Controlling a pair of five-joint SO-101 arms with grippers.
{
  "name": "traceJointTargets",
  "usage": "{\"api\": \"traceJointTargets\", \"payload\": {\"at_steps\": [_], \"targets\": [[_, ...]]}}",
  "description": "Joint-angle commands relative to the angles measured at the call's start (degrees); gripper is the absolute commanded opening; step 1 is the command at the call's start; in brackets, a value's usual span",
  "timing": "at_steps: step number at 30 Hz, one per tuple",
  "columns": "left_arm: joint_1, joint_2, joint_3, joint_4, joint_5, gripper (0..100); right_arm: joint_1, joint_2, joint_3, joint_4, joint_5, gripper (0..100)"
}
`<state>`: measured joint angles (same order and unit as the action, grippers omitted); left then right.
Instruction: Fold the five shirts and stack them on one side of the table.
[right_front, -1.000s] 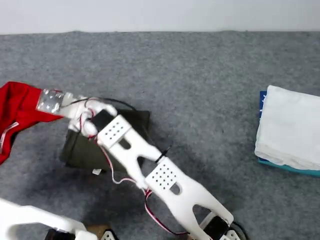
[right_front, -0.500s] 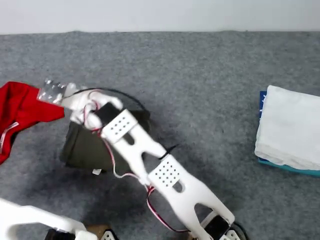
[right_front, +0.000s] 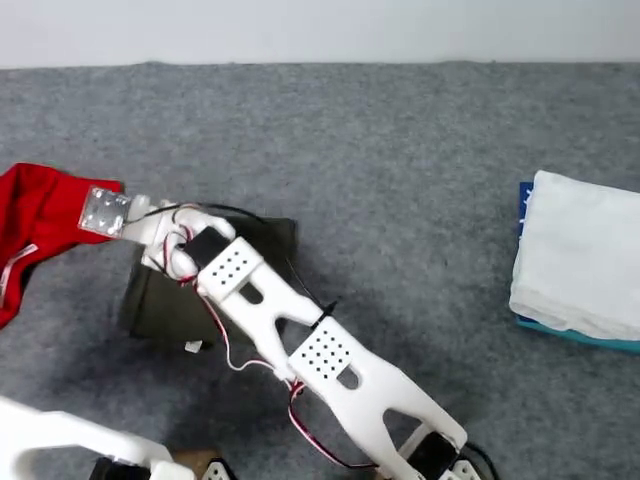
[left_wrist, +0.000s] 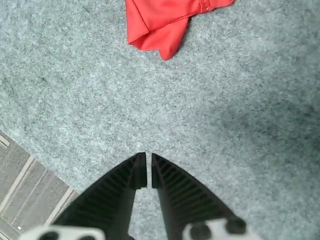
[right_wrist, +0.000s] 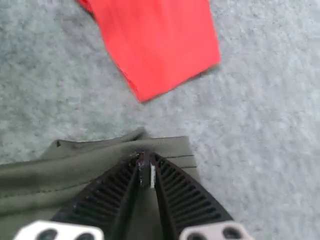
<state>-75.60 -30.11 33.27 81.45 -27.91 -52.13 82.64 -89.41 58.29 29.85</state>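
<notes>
While a folded stack (right_front: 585, 250) of shirts, white on top with teal and blue edges showing beneath, sits at one side of the grey surface (right_front: 400, 140), the right gripper (right_wrist: 145, 161) hangs over the opposite side. Its jaws are closed to a sliver at the far edge of the olive shirt (right_front: 165, 300). Whether any fabric is pinched between them cannot be told. The olive shirt lies in a compact dark rectangle under the right arm, well apart from the stack. The red shirt (right_front: 40, 225) lies rumpled just beyond it, at the surface's edge. The left gripper (left_wrist: 148, 167) hovers above bare grey surface with its jaws all but touching and nothing between them, a corner of the red shirt farther off. Judging by this layout, the olive shirt is the step in hand, either the last of its fold or the pick-up for the stack. The red shirt is not yet started. The next move appears to call for a sure hold on the olive shirt's edge, then a carry across the surface that keeps its folds together. The red shirt would then need spreading flat, likely with both arms.
</notes>
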Motion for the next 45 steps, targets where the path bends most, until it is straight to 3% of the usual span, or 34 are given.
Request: {"api": "traceJointTargets", "payload": {"at_steps": [1, 7, 16, 22, 27, 31, 39, 45], "targets": [[0.1, -1.4, -1.9, -0.7, -1.2, 3, -0.5, -2.2, -1.1, -1.1, 0.3, 0.9], [0.7, -1.8, 1.0, -1.6, -1.2, 3, 0.0, -9.5, -1.2, 6.6, -0.1, 0.9], [4.0, -1.8, 1.6, -1.6, -1.2, 3, 0.0, -20.5, -3.6, 31.5, -0.4, 0.9], [7.2, -1.8, 1.1, -1.8, -1.2, 3, 0.9, -20.4, -3.1, 44.1, -15.0, 0.9], [7.8, -1.8, 1.1, -1.8, -1.1, 3, 2.6, -22.7, -0.2, 44.8, -21.1, 1.4], [7.8, -1.8, 1.2, -1.8, -1.1, 3, 2.9, -30.0, 11.8, 44.9, -25.6, 10.8], [7.8, -1.8, 1.2, -1.8, -1.1, 3, 2.9, -41.5, 37.1, 44.5, -42.1, 40.8], [7.8, -1.8, 1.5, -1.8, -1.0, 3, 2.8, -39.9, 41.1, 44.4, -44.1, 42.1]]}}
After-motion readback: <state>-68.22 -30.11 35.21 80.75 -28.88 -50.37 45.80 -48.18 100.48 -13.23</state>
